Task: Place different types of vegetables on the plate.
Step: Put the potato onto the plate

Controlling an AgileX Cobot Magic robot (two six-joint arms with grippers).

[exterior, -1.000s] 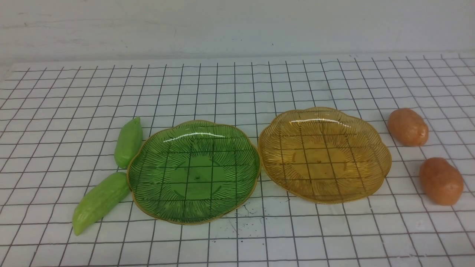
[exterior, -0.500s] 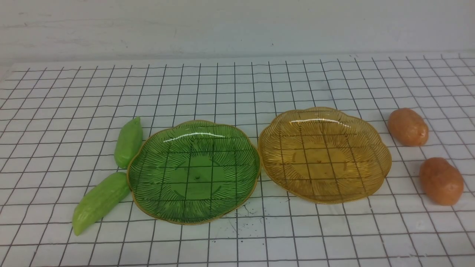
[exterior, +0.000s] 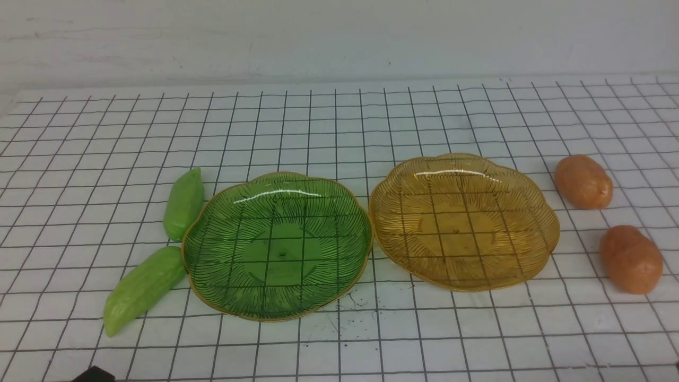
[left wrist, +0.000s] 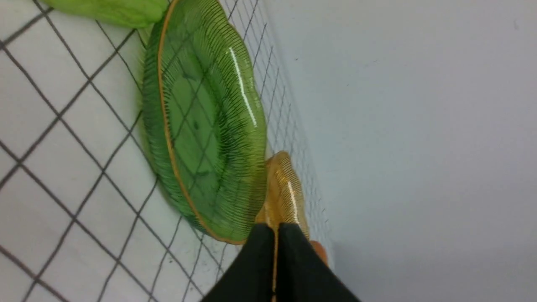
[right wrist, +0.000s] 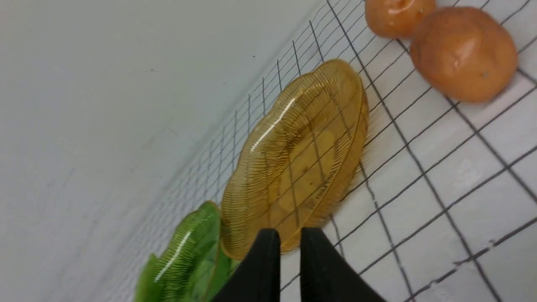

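The left gripper [left wrist: 275,228] was closed, its jaws pressed together on nothing, low over the near edge of the desk [exterior: 339,122]. The right gripper [right wrist: 289,235] was nearly closed, with a slim gap between its jaws and nothing in it, also low at the near edge.

Ahead of the left gripper lay the green plate [exterior: 276,249], and ahead of the right one the amber plate [exterior: 464,223]. The two rims were just about touching at mid-desk. Both plates were bare.

The far cucumber [exterior: 183,204] lay against the green plate's left rim, and the near cucumber [exterior: 143,289] had one end at that rim. The far potato [exterior: 582,181] sat near the amber plate's right side without touching it. The near potato [exterior: 631,259] was a little farther off.

By my reading, the task had not begun. No vegetable was gripped or plated, so all four pieces were left to move.

The desk was covered in a white cloth with a black grid, faintly speckled near the green plate's front. Behind it stood a plain pale wall [exterior: 339,37].
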